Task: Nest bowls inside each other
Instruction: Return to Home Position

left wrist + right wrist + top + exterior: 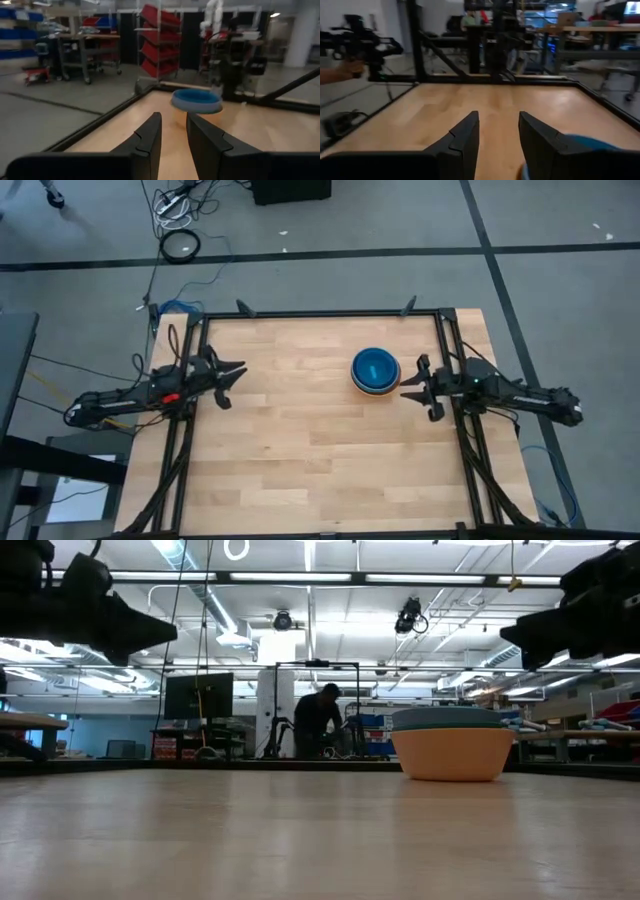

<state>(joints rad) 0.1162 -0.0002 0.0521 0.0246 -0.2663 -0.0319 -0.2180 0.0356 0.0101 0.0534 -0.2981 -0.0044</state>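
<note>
A stack of nested bowls (376, 370) stands on its base on the wooden table, right of centre. The outermost bowl is orange (452, 755), and blue and teal rims show inside it (196, 100). My left gripper (236, 383) hovers over the table's left edge. It is open and points level toward the stack, with nothing between its fingers (174, 120). My right gripper (412, 383) hovers just right of the stack, also open and empty (498, 117). The stack's blue rim (590, 142) shows beside its fingers, apart from them.
A black metal frame (320, 313) runs around the table's far, left and right sides. Bare wood lies left of and in front of the stack. In the room behind, a person (318, 720) stands far off among shelves and benches.
</note>
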